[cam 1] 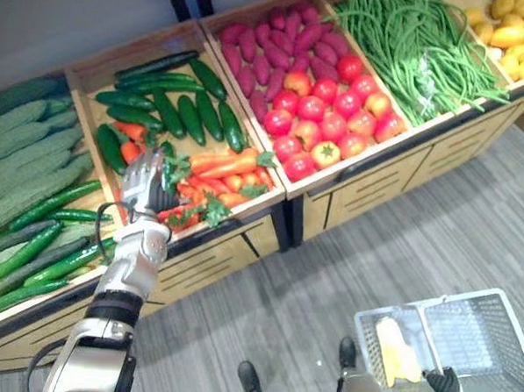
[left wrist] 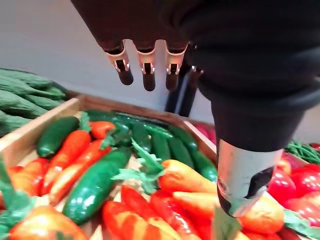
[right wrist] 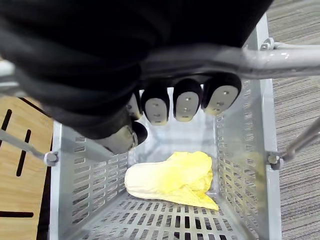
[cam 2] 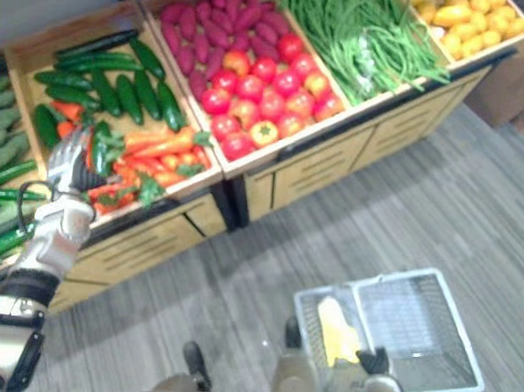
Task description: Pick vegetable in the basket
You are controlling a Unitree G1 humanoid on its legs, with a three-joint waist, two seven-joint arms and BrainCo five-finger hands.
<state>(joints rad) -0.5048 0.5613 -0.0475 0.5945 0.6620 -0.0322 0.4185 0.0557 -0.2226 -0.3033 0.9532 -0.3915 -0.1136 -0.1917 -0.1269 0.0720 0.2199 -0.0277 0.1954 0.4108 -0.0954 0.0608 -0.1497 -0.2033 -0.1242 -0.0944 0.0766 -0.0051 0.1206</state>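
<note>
My left hand (cam 1: 144,183) hovers over the carrots (cam 1: 230,166) at the front of a wooden crate, open and holding nothing. In the left wrist view its straight fingers (left wrist: 148,65) hang above carrots (left wrist: 186,178) and a dark green cucumber (left wrist: 95,182). My right hand (right wrist: 185,100) is shut on the grey handle (right wrist: 280,62) of a grey plastic basket (cam 1: 488,335) low at the right. A pale yellow cabbage (right wrist: 170,180) lies on the basket's floor, also visible from above (cam 1: 395,348).
More cucumbers (cam 1: 187,113) lie behind the carrots. Bumpy green gourds (cam 1: 27,157) fill the left crate. To the right are tomatoes (cam 1: 328,112), purple sweet potatoes (cam 1: 279,39), green beans (cam 1: 419,46) and yellow produce (cam 1: 508,33). Grey floor lies before the stand.
</note>
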